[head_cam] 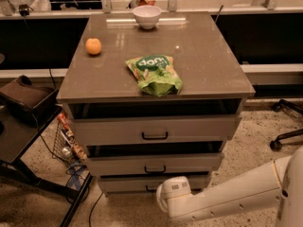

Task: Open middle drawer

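Observation:
The middle drawer (189,163) is the pale grey-beige front of medium height on the cabinet, with a small black bar handle (155,169) at its centre. A dark gap runs above its front, and its inside does not show. My white arm comes in from the lower right. Its rounded end (173,195) sits just below and in front of the middle drawer, covering part of the bottom drawer (123,184). My gripper itself does not show; it is hidden or out of the picture.
The taller top drawer (104,130) is above. On the cabinet top (208,56) lie a green snack bag (154,74), an orange (93,46) and a white bowl (147,16). A dark cart (23,126) stands at the left, and a chair base (284,136) at the right.

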Controlling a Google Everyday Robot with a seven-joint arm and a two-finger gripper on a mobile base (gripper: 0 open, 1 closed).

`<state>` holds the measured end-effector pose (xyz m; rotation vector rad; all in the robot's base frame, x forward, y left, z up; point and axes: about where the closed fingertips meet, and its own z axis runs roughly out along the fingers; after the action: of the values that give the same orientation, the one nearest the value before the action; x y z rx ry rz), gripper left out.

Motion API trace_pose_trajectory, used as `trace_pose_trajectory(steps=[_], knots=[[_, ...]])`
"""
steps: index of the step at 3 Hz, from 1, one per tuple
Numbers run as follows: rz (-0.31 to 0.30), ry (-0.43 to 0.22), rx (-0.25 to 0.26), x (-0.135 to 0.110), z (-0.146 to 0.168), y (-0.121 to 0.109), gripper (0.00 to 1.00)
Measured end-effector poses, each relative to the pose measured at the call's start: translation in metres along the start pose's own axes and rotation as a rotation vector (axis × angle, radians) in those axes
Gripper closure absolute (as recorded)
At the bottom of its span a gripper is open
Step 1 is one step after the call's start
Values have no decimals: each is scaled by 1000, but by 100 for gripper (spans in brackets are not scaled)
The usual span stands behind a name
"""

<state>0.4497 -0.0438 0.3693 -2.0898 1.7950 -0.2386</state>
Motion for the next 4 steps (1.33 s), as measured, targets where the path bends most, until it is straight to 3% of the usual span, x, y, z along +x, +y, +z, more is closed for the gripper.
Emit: trace_pose_trajectory(steps=[2,3,4], knots=[[-41,2,109,-2,-19,-40,12],[-82,9,140,-13,-14,-68,0],[-86,7,139,-16,-13,-67,0]])
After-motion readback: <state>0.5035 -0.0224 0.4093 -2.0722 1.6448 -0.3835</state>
